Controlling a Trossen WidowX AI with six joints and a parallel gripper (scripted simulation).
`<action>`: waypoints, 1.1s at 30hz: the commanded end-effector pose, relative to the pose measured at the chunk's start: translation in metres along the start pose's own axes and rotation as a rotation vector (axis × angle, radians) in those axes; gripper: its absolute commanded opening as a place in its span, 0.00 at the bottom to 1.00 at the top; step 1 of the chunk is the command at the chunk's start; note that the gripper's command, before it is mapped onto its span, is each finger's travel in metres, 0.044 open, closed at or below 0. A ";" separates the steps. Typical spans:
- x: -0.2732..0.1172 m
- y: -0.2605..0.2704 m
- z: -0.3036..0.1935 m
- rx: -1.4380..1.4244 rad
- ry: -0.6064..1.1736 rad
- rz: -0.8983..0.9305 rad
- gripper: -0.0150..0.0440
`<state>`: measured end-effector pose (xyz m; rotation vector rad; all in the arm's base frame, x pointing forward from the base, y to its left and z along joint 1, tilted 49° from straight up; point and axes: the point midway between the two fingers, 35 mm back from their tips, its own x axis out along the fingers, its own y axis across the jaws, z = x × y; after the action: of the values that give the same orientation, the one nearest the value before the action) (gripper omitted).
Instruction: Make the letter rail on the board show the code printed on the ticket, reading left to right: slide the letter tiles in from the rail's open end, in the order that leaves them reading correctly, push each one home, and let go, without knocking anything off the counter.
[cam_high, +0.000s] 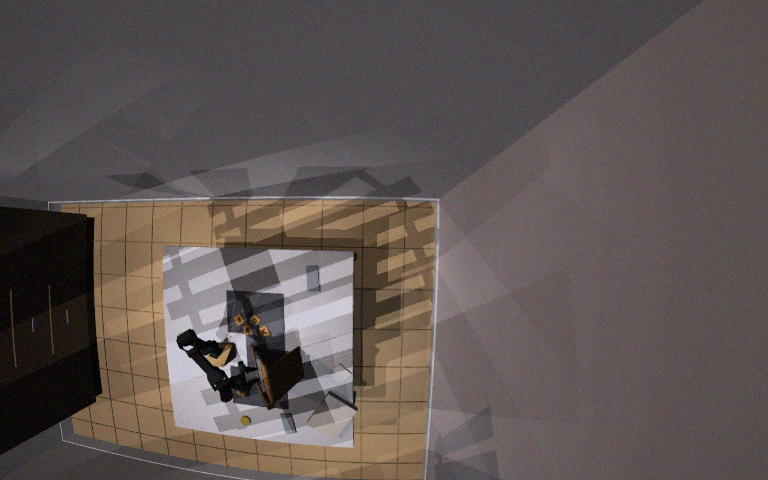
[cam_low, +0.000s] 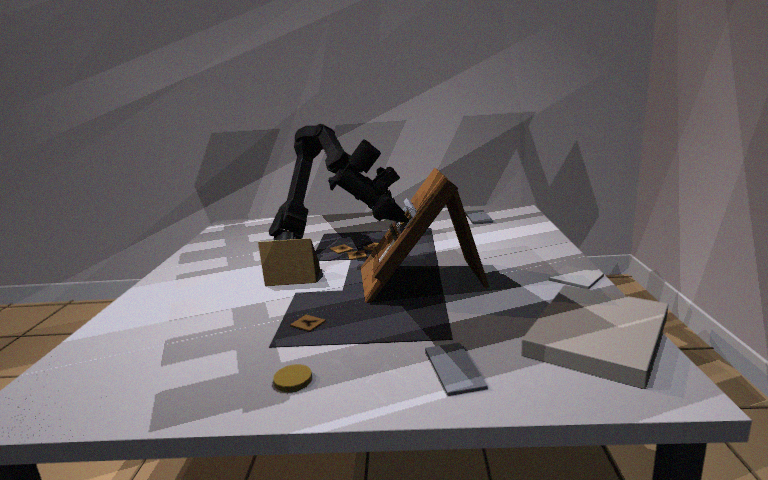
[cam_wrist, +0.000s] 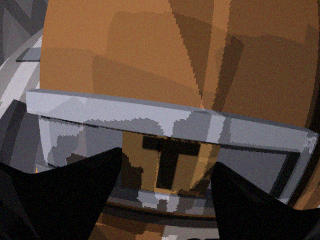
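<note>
My gripper (cam_high: 256, 375) (cam_low: 406, 220) (cam_wrist: 168, 162) is shut on the T tile (cam_wrist: 167, 170), one dark finger on each side. The T reads upright in the wrist view, and the tile is at the grey letter rail (cam_wrist: 100, 106), below its upper lip. No other tile shows in the visible part of the rail. The rail is on the tilted wooden board (cam_high: 287, 370) (cam_low: 433, 189) (cam_wrist: 150, 55). Several loose orange tiles (cam_high: 263, 331) (cam_low: 341, 248) lie behind the board's near side on the dark mat. Another tile (cam_low: 307, 322) lies alone at the mat's front. I cannot read the ticket's code.
A tan block (cam_high: 223, 356) (cam_low: 287, 263) stands by the arm's base. A yellow disc (cam_high: 245, 420) (cam_low: 292, 376), a grey slab (cam_high: 288, 422) (cam_low: 456, 369) and a large pale block (cam_high: 331, 414) (cam_low: 594, 333) are at the front. Another grey slab (cam_high: 313, 278) (cam_low: 479, 216) lies at the back.
</note>
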<state>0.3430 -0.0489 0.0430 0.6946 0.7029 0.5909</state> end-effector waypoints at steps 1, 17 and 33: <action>0.000 -0.002 -0.001 -0.001 0.001 0.006 0.25; 0.000 -0.011 0.000 -0.001 0.001 0.006 0.25; 0.000 -0.019 0.000 -0.002 0.001 0.006 0.25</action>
<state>0.3477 -0.0604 0.0296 0.6937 0.7032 0.5908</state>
